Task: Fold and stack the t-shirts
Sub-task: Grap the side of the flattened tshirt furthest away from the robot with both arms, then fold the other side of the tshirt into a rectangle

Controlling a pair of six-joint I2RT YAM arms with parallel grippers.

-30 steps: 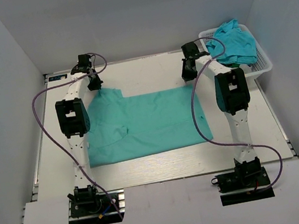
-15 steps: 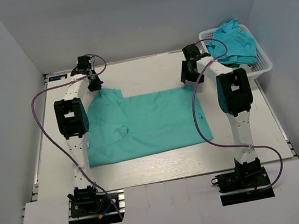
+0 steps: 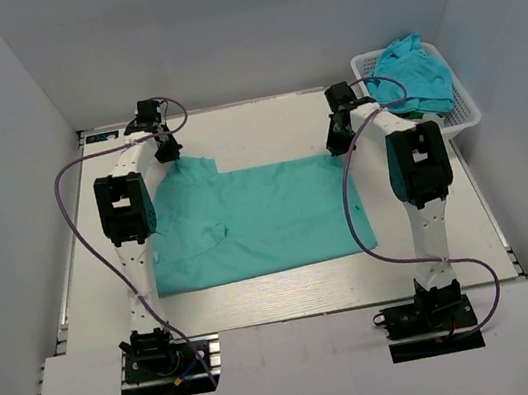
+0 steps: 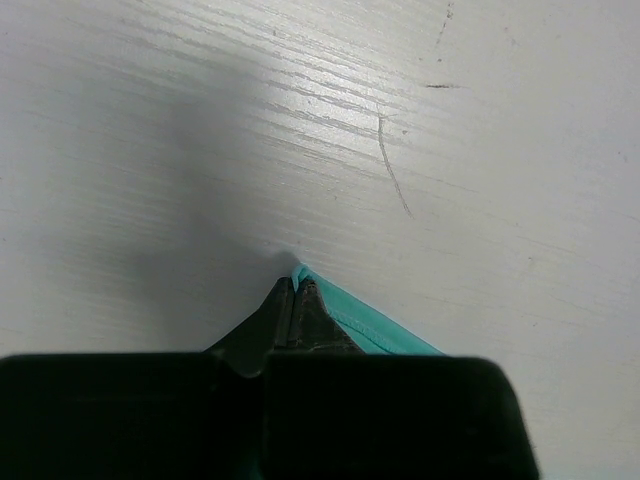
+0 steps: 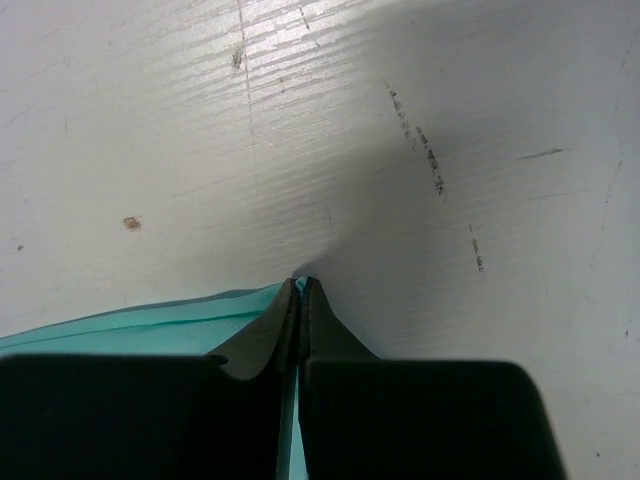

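Observation:
A teal t-shirt (image 3: 258,219) lies spread flat on the white table. My left gripper (image 3: 169,154) is at its far left corner, shut on the shirt's edge (image 4: 350,320), with the hem pinched between the tips (image 4: 296,283). My right gripper (image 3: 337,146) is at its far right corner, shut on the shirt's edge (image 5: 150,325), with fabric between the tips (image 5: 301,285). More teal t-shirts (image 3: 411,76) lie crumpled in the white mesh basket (image 3: 467,108) at the back right.
The basket stands against the right wall just behind my right arm. Grey walls close in the table on the left, back and right. Purple cables loop from both arms over the table.
My right gripper has moved from beside the basket to the shirt's far right corner and shut on it. The left gripper has stayed at the far left corner.

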